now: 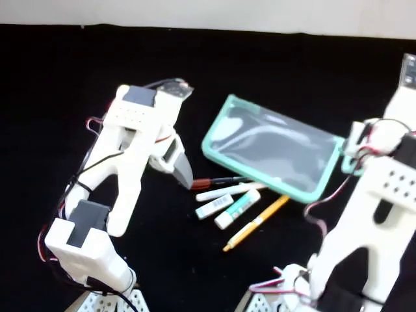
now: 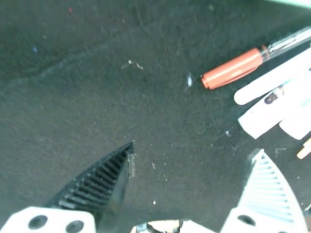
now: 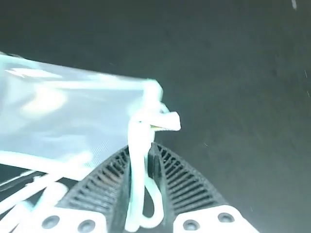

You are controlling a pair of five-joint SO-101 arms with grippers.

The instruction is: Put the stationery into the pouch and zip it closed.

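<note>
- Right wrist view: right gripper (image 3: 142, 155) fingers clenched on the pouch (image 3: 73, 107) corner edge.
- Left wrist view: left gripper (image 2: 192, 160) fingers spread wide over the black table (image 2: 97, 73), near the red pen (image 2: 232, 69).

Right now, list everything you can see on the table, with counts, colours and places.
pouch: one, clear with mint-green edging, mid-table.
red-capped pen: one, red cap, along the pouch's near edge.
white pen: one, white, beside the red-capped pen.
white labelled stick: one, white, next to the white pen.
green-and-white stick: one, green and white, beside the labelled stick.
yellow pencil: one, yellow, nearest the arm bases.
cloth: one, black, covering the table.
left gripper: one, black and white fingers, open above cloth by the red cap.
right gripper: one, black fingers, shut on the pouch's end.
</note>
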